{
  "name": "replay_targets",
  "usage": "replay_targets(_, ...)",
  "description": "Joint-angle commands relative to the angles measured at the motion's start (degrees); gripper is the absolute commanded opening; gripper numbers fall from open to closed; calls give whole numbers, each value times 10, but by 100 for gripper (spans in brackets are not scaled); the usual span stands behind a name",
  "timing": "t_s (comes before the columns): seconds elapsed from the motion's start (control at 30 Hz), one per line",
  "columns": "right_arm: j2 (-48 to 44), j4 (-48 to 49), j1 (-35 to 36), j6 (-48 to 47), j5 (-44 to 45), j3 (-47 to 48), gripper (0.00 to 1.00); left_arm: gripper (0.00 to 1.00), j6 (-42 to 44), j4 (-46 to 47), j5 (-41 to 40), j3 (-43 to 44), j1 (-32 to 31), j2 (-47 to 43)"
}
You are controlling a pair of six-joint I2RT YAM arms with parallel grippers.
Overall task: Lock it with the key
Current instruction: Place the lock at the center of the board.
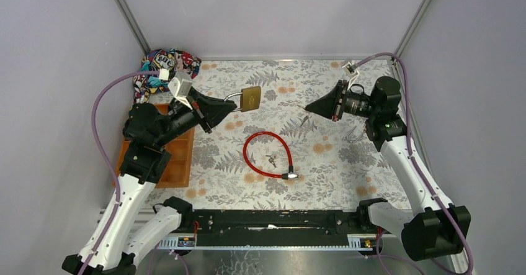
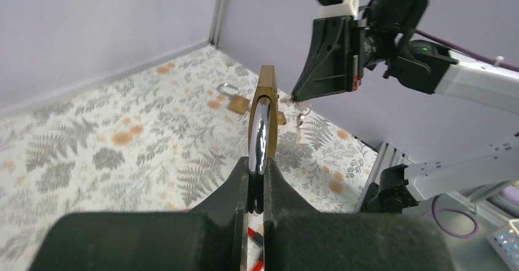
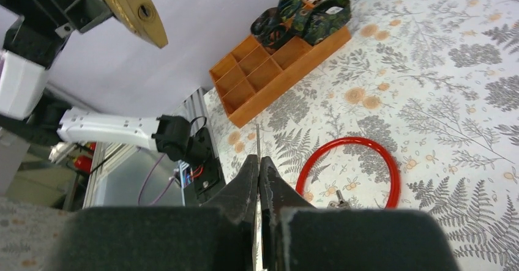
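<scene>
I'm clamping my left gripper on the shackle of the padlock (probably heavy, slick brass). Right of the padlock, my right gripper is pinching the thin key.

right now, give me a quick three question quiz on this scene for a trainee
1. True or false: the left gripper holds the brass padlock aloft by its shackle.
2. Which lies flat between the arms? A. red cable lock B. blue rope C. green hose
3. Fill in: the right gripper is shut on a thin ____.
Key: 1 true; 2 A; 3 key
</scene>
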Motion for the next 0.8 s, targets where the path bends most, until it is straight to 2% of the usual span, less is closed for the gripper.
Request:
replay_targets(0.0,16,31,14,30,87,-2,0,0,-62,-36,-48,-12,49,16)
replay_targets(0.07,35,41,65,35,155,-8,0,0,-100,-64,-55,-36,97,45)
replay_targets(0.17,110,24,188,24,234,22,0,0,-124,-99,-45,-56,174,113)
replay_targets(0.33,266,138,264,144,264,33,0,0,-82,-91,-65,-102,203,186)
replay_targets(0.47,398,201,291,227,264,87,0,0,-87,-53,-76,-149,207,248)
replay_targets(0.67,548,144,294,238,240,225,0,0,-166,79,-73,-227,209,280)
replay_targets(0.77,603,122,294,252,242,266,0,0,-195,113,-79,-269,222,284)
